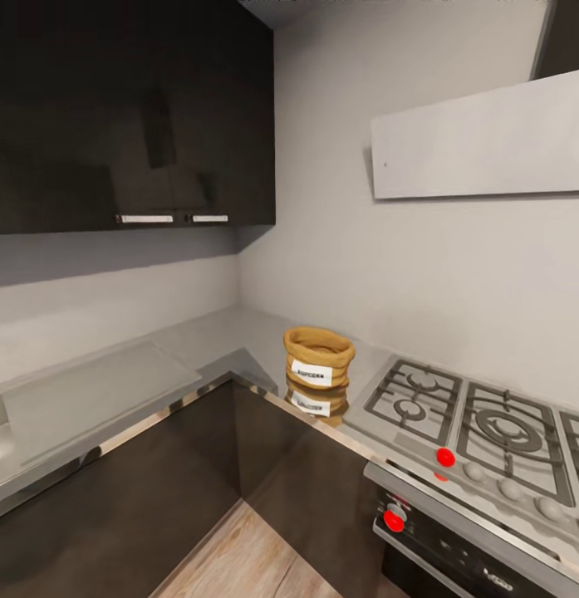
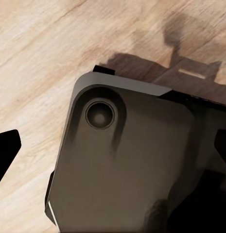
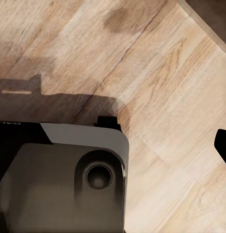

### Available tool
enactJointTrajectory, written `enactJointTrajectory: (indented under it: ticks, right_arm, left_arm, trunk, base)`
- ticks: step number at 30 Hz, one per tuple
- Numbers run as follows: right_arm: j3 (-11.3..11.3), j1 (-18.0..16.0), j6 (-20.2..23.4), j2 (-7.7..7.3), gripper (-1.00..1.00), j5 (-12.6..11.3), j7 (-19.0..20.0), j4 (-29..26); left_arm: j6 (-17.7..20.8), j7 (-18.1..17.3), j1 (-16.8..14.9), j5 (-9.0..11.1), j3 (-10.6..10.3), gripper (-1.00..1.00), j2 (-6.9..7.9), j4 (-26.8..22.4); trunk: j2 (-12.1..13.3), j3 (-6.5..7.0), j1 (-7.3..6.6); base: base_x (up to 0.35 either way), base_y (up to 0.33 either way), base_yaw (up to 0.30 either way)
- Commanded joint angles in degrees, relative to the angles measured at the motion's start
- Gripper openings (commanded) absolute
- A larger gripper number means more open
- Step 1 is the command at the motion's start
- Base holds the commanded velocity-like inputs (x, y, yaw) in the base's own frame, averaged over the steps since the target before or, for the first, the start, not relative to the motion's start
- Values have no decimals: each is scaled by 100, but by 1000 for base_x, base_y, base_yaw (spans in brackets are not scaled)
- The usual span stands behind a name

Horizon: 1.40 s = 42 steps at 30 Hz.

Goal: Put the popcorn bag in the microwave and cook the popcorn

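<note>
Gripper states cannot be told: wrist views show robot base (image 2: 122,165) over wood floor (image 3: 156,73); head view shows popcorn bag (image 1: 319,357) on tabletop (image 1: 98,399), hob (image 1: 480,423) at 3 o'clock.

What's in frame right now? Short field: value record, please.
target: popcorn bag, upright on the countertop, white label facing the camera
bag position: near the inner corner of the L-shaped counter, just left of the gas hob, apart from it
below hob: oven front with red knobs
above: dark wall cabinets, pale hood
wrist cameras: wood floor and robot base
end effectors: open or shut cannot be told
</note>
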Motion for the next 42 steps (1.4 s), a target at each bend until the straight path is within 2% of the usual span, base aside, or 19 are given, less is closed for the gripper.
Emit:
enactJointTrajectory:
  ticks: [1,7,12,42]
  right_arm:
    - [-48,-7,-29,-5,100,53,-17,17]
    - [-48,-7,-28,-8,100,61,-9,17]
    - [-42,-7,-20,-2,100,61,2,19]
    - [-31,-7,-21,-11,100,76,36,17]
  left_arm:
    - [-12,15,-1,11,8,100,-2,-3]
    - [-12,15,0,18,7,100,-2,-2]
    - [-13,42,-1,19,29,100,-7,-2]
    - [-12,12,-1,16,22,100,-11,7]
  trunk:
    - [37,12,-22]
    - [277,119,-154]
    - [277,115,-154]
    - [277,-153,-154]
  base:
    - [0,0,0]
    - [0,0,0]
    - [0,0,0]
    - [0,0,0]
